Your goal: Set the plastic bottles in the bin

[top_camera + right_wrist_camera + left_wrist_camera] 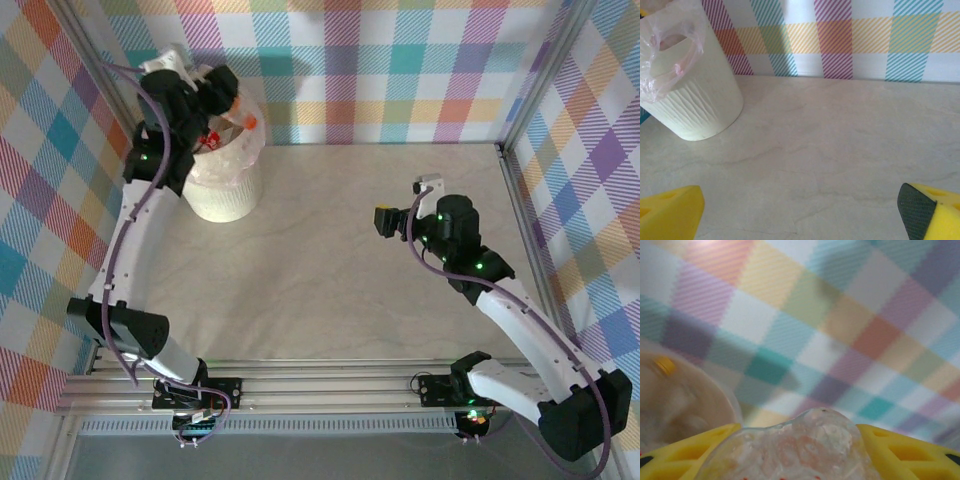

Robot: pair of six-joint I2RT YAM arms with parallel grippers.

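The bin (705,112) looks like dull cream plastic with ribbed sides. Its bag (655,75) is thin, crinkly and see-through. The bench (840,145) is smooth. The bottle (805,450) is clear, crumpled plastic.

I can read no text. The clear bottle (796,452) in my left gripper (797,430) bears red marks, too blurred.

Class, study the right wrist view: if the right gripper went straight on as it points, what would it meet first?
Probably the bare table, then the plaid wall; depth is unclear. The right gripper points past the bin, which stands to the left.
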